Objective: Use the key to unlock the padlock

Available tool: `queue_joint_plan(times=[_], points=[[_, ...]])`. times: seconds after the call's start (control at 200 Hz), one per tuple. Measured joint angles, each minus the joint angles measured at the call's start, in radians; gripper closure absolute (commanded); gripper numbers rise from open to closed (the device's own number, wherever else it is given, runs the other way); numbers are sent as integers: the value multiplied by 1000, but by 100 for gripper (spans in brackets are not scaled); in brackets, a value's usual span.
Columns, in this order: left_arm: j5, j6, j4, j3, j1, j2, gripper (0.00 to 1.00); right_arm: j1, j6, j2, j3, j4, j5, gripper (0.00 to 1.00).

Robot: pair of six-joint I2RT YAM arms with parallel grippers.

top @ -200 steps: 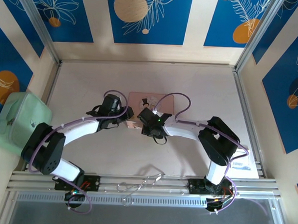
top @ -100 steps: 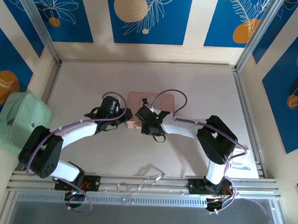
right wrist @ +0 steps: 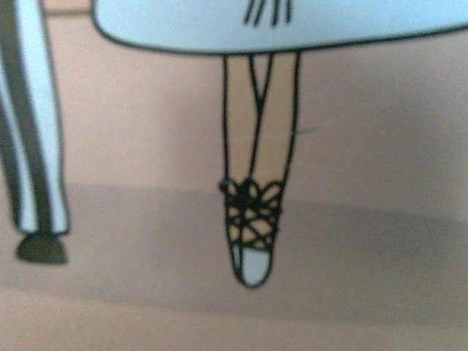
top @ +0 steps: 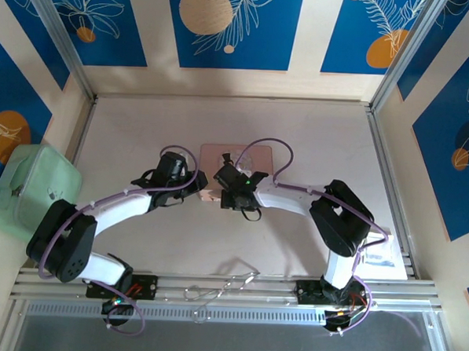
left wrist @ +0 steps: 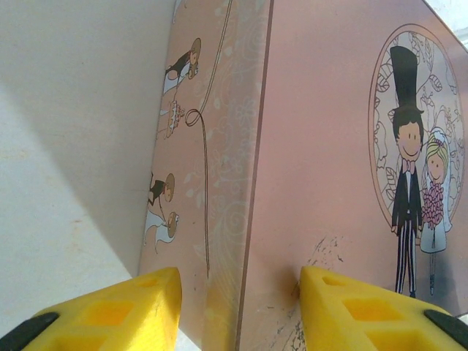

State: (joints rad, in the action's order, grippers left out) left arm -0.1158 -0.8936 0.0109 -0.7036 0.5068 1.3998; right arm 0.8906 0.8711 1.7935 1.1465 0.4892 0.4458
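Note:
A pink rectangular tin [top: 255, 157] with a cartoon couple lies in the middle of the table. The padlock and the key are hidden. My left gripper [top: 196, 191] is at the tin's near left corner. In the left wrist view its yellow fingers [left wrist: 146, 300] straddle that edge of the tin [left wrist: 322, 146], one on the side wall and one on the lid, and the gripper [left wrist: 240, 287] is shut on it. My right gripper [top: 225, 177] hangs just over the lid. The right wrist view is a blurred close-up of the printed lid [right wrist: 365, 146], and its jaws are not visible there.
A mint-green case [top: 29, 188] stands off the table's left edge. A white card [top: 380, 258] lies at the near right. Metal rails [top: 236, 301] with loose wire hooks [top: 229, 284] run along the near edge. Patterned walls close in the back and sides.
The right gripper has crept a little left and farther over the tin's lid. The left gripper has kept its hold on the tin's corner and shifted only slightly.

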Motion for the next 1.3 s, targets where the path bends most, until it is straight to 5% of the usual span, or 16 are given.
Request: queue_joint_plan(times=[0.295,0.775,1.301], points=[[-7,-19,1,20,0,-18,54,32,-30,-87,-48,-10,-5,39],[-7,-23,-6,29,0,-32,54,-52,-389,-47,-3,12,-151,43],[-13,-32,5,45,0,-41,47,-46,-387,-79,-117,-74,-154,42]])
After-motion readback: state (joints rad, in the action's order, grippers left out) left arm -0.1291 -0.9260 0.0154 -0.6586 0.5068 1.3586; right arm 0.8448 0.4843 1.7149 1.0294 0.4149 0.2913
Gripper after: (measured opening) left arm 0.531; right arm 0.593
